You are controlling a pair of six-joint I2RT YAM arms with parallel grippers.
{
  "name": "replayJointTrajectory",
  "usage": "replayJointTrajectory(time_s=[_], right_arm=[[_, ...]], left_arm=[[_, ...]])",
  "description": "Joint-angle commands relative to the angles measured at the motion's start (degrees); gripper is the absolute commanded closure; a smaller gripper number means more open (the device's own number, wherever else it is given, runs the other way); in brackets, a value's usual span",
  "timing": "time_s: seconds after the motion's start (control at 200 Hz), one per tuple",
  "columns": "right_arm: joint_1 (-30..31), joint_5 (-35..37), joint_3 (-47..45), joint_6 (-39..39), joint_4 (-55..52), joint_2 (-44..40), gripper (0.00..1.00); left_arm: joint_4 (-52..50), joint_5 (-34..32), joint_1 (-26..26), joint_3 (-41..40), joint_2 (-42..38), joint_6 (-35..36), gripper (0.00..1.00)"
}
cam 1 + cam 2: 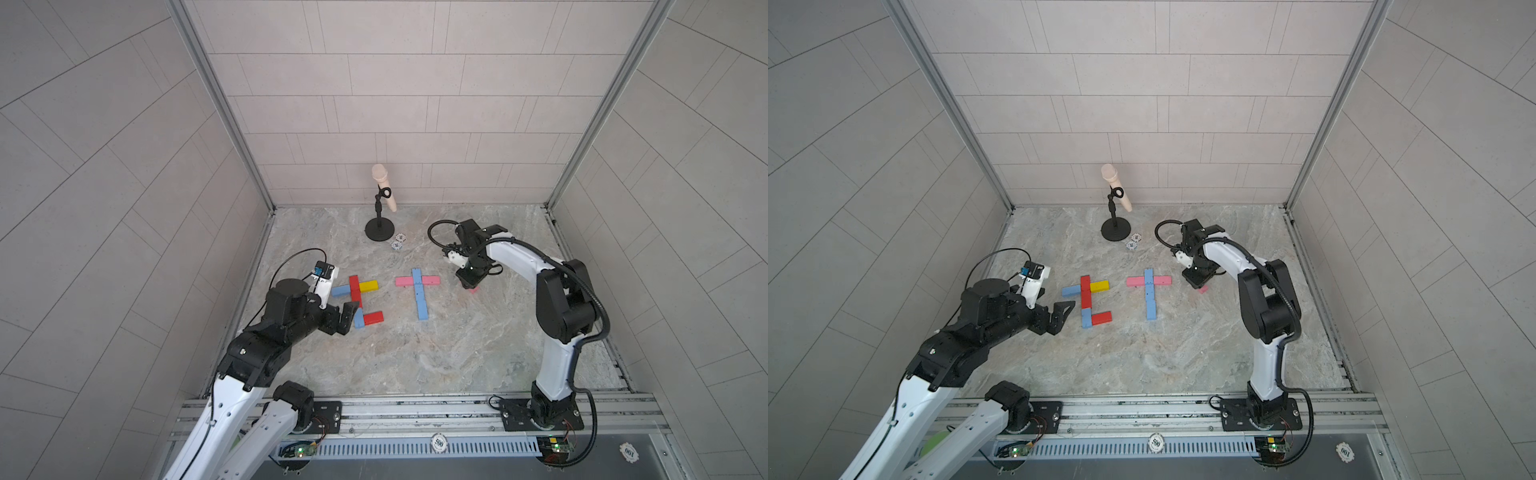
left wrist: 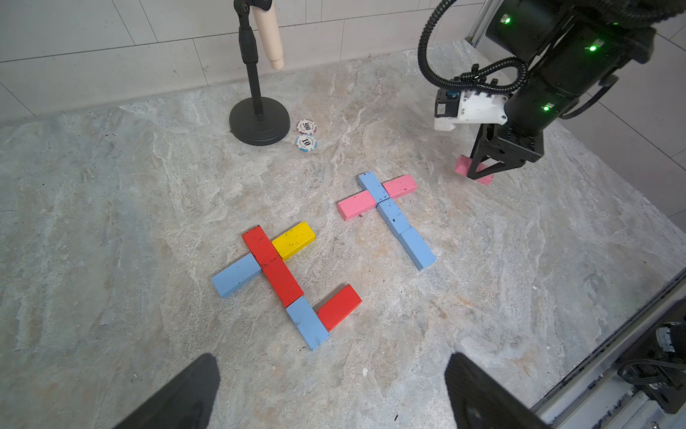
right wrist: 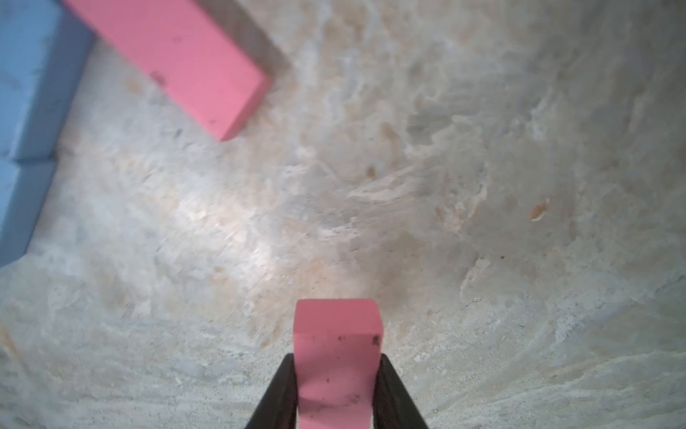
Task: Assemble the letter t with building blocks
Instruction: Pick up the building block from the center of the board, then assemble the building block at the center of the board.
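A: Pink block (image 3: 337, 323)?
B: Clamped across its narrow width between the fingers of the right gripper (image 3: 337, 356), one end poking out ahead; on or barely off the stone-patterned tabletop (image 3: 482, 185), hard to tell.
A: Why there?
B: Probably bound for the foot of the pink-and-blue t (image 2: 386, 211) just beside the gripper.
A: Surface?
B: Matte paint, square edges, dark scuffs.
A: Left gripper (image 2: 330, 390)?
B: Spread wide, empty, short of the red-blue-yellow t (image 2: 282, 275).

The bench (image 2: 111, 193) has a marbled, stone-like top, matt and faintly rough. The building blocks (image 2: 273, 267) wear flat matt paint flecked with dark scuffs, plain on the pink block (image 3: 336, 371). The stand base (image 2: 259, 124) looks like matt black metal, its peg (image 2: 269, 33) like smooth pale wood. The poker chips (image 2: 306, 143) look like smooth plastic; the rail (image 1: 415, 409) is bare metal.
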Motion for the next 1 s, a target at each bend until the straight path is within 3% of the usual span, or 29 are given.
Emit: replayJointTrajectory(time_s=[0.0, 0.13, 0.345, 0.996], right_arm=[[3.31, -2.33, -4.67, -11.74, 1.23, -4.67, 0.84], [6.51, -2.03, -7.17, -19.95, 0.08, -6.81, 0.87], [11.76, 1.73, -6.26, -24.34, -0.87, -5.41, 0.88], [20.71, 4.39, -0.81, -27.56, 0.60, 2.93, 0.86]], left_arm=[[0.43, 0.61, -0.24, 0.20, -0.59, 0.88, 0.00], [0.27, 0.63, -0.24, -0.32, -1.65, 1.05, 0.00], [-0.78, 0.39, -0.24, -0.88, -3.48, 1.15, 0.00], [-2.56, -0.60, -0.24, -1.40, -6.41, 0.28, 0.00]])
